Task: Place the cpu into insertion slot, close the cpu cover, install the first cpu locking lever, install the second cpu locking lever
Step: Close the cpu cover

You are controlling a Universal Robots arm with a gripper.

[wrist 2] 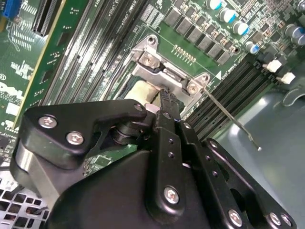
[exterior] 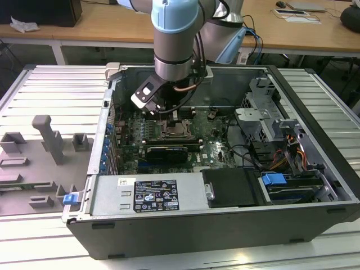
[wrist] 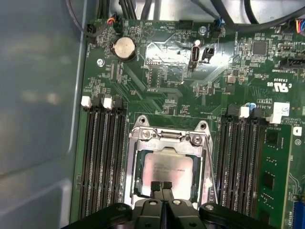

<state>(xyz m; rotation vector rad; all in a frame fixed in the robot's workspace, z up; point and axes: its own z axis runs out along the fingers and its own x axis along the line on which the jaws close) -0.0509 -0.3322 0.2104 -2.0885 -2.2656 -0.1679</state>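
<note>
While the black two-fingered hand (wrist: 161, 186), fingertips pressed together on nothing, is sitting at the edge of the silver-brown hinged metal cpu cover (wrist: 164, 137), any push should be going straight down on that frame, not on the chip, and well away from the thin steel locking lever (wrist 2: 228, 117) standing free beside it. The small square cpu (wrist: 167, 164), pale silver-beige on top, is lying flat in the dark black-rimmed insertion slot (wrist: 138, 171), showing through the cover's window, on the green circuit board (wrist: 167, 86).

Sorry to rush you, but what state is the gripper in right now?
Gripper: closed, fingertips together with nothing seen between them, tips at the edge of the cpu; whether they touch it cannot be told.
</note>
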